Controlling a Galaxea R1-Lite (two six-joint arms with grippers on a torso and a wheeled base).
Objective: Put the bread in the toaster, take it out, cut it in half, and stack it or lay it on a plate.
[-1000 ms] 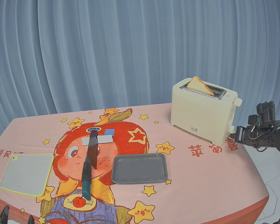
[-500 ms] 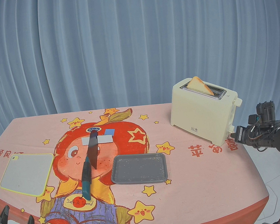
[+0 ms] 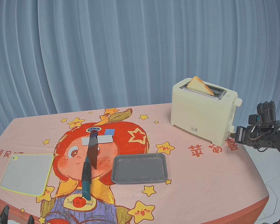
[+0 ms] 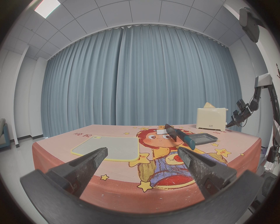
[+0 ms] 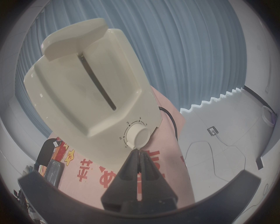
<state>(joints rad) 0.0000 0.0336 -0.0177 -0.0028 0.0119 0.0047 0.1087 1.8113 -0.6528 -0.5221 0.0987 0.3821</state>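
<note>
Hardly anything has moved since the earlier frames: the right arm has drifted only a touch beside the toaster, and everything on the table lies where it lay.

Nearest, the left gripper (image 4: 142, 151) hangs just off the table's (image 3: 200, 183) front edge, fingers spread wide and empty. Past it on the left lies the cutting board (image 3: 26, 174), then the knife (image 3: 87, 176) with its blade pointing away, and the grey tray (image 3: 138, 168) just to the right of the knife, bare.

Farther back on the right stands the toaster (image 3: 199, 117). The bread (image 3: 198, 85) leans in its slot, its top corner sticking well out. The right gripper (image 5: 138, 153) is at the toaster's end, fingers pressed together on nothing, tips just under the dial (image 5: 137, 137). The lever (image 5: 73, 35) sits at the top of its slot.

A push from those closed fingers could probably slide or turn the toaster, or twist the dial by accident. The leaning slice may also jam or tear if it is pulled at an angle.

Numerals ring the dial, a small dark mark sits on the toaster's front, and red characters run across the tablecloth (image 3: 213, 148).
</note>
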